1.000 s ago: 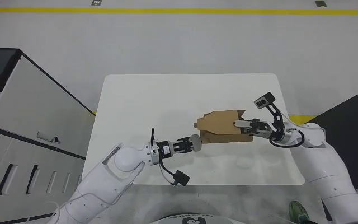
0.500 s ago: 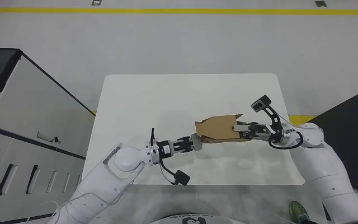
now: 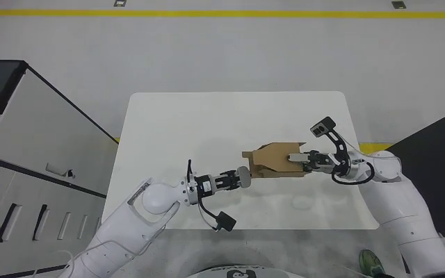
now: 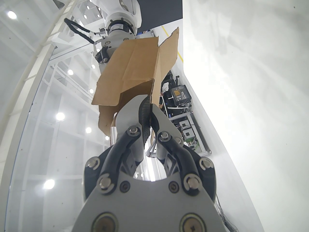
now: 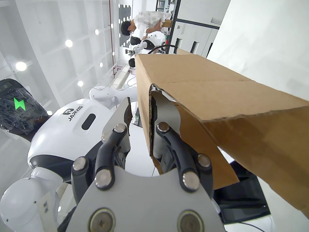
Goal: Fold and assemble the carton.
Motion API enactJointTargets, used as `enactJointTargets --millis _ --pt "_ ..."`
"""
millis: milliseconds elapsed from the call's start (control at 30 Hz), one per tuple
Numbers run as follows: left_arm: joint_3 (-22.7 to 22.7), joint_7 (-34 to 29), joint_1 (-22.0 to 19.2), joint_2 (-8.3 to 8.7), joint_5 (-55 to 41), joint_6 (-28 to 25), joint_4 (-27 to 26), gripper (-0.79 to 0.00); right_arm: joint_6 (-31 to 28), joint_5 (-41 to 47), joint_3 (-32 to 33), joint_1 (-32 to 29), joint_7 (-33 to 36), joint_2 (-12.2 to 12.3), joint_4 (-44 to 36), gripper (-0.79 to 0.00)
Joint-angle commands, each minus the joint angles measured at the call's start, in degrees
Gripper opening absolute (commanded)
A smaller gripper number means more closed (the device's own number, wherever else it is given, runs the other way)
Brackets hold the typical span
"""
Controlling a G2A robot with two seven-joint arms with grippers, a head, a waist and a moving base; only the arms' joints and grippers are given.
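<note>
A brown cardboard carton (image 3: 277,158) is held between my two grippers over the right half of the white table (image 3: 201,125). It lies lengthwise, with loose flaps at both ends. My left gripper (image 3: 243,175) is shut on the carton's near-left edge; in the left wrist view the gripper (image 4: 149,112) pinches the cardboard (image 4: 130,73) between its pads. My right gripper (image 3: 297,158) is at the opposite end. In the right wrist view this gripper (image 5: 146,101) straddles an end wall of the carton (image 5: 205,92), one finger (image 5: 166,114) inside and the other outside.
A grey cabinet (image 3: 42,139) stands beside the table's left side and a dark unit (image 3: 424,142) at its right. The table's far half and left part are bare. A yellow floor line (image 3: 222,13) runs beyond the table.
The carton has turned and now looks flatter from above. My right gripper moved slightly toward the table's middle with it. The left gripper stayed nearly in place.
</note>
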Motion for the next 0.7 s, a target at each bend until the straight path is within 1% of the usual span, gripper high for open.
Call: enactJointTargets --millis 0,67,300,333,367,400,667 --pt "0.0 0.1 0.0 0.02 0.0 0.0 0.0 -0.785 -0.1 0.0 -0.1 0.2 -0.2 -0.1 0.1 -0.739" --pt "0.0 0.2 0.0 0.04 0.0 0.1 0.0 -0.785 -0.2 -0.2 -0.3 0.4 -0.3 -0.2 0.1 -0.782" --pt "0.0 0.3 0.0 0.09 0.0 -0.3 0.1 -0.785 -0.7 -0.3 -0.7 1.1 -0.3 -0.6 0.6 -0.785" --pt "0.0 0.3 0.0 0.10 0.0 -0.4 0.1 -0.763 -0.7 -0.4 -0.7 1.1 -0.2 -0.6 0.6 -0.785" --pt "0.0 0.3 0.0 0.10 0.0 -0.4 0.1 -0.425 -0.7 -0.5 -0.7 1.2 -0.2 -0.6 0.7 -0.785" --pt "0.0 0.3 0.0 0.11 0.0 -0.4 0.1 0.000 -0.6 -0.5 -0.7 1.2 -0.1 -0.7 0.8 -0.785" --pt "-0.4 -0.1 -0.1 0.18 -0.4 -0.5 -0.2 0.000 0.0 -0.8 -0.1 0.7 -0.7 -0.7 1.0 -0.785"
